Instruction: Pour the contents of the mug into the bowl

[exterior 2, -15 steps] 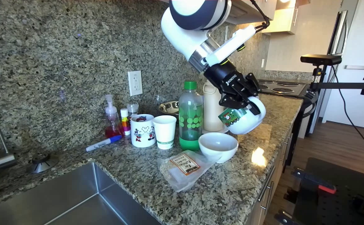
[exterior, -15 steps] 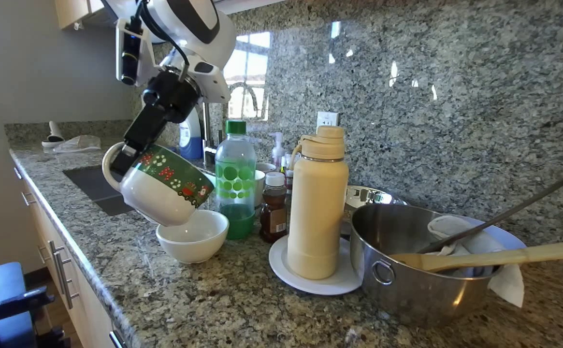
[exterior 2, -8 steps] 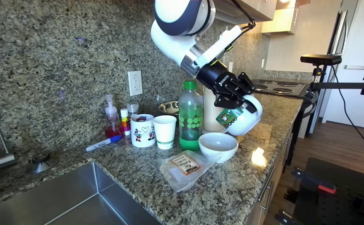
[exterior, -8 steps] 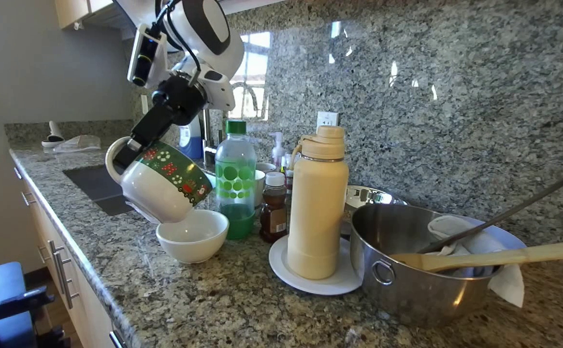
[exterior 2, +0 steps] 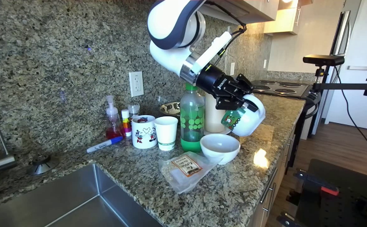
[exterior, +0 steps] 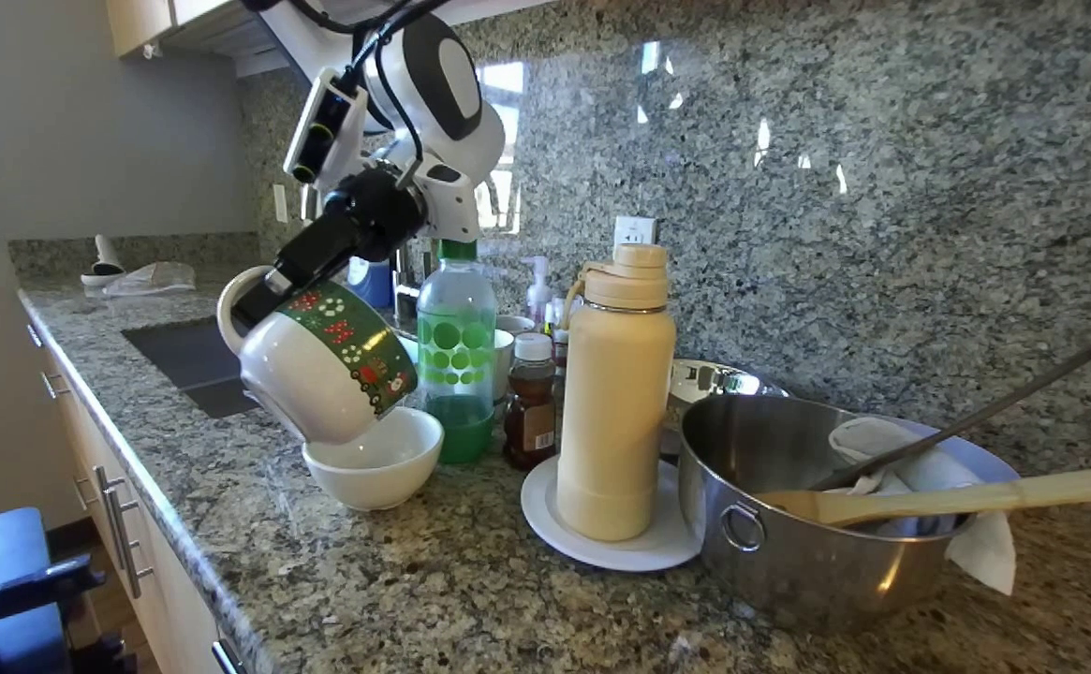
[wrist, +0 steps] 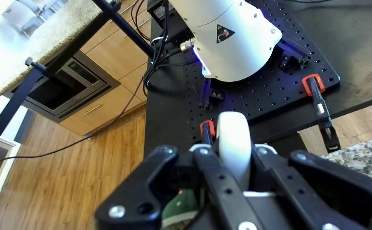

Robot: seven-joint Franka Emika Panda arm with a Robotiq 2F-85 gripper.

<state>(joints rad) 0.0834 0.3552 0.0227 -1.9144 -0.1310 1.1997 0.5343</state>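
My gripper (exterior: 253,304) is shut on the loop handle of the white mug (exterior: 306,379) with the green patterned band. The wrist view shows the handle (wrist: 235,140) between the two fingers (wrist: 219,182). In both exterior views the mug is held in the air, tipped well over, above and beside the white bowl (exterior: 372,479). Its mouth points sideways and down; the inside and contents are hidden. In an exterior view the mug (exterior 2: 250,123) hangs up and right of the bowl (exterior 2: 220,155), which stands upright on the counter. I cannot tell whether they touch.
A green-capped bottle (exterior: 456,374) stands close behind the bowl. The cream bottle (exterior: 615,421) stands on a white plate (exterior: 545,520), beside the steel pot (exterior: 817,571). A plastic bag (exterior 2: 183,171) lies against the bowl. A paper cup (exterior 2: 166,134) and sink (exterior 2: 60,195) are nearby.
The arm has turned the gripper a little at about the same height over the counter. The mug, still held by its handle, tips slightly further and has shifted a little. The bowl has not moved.
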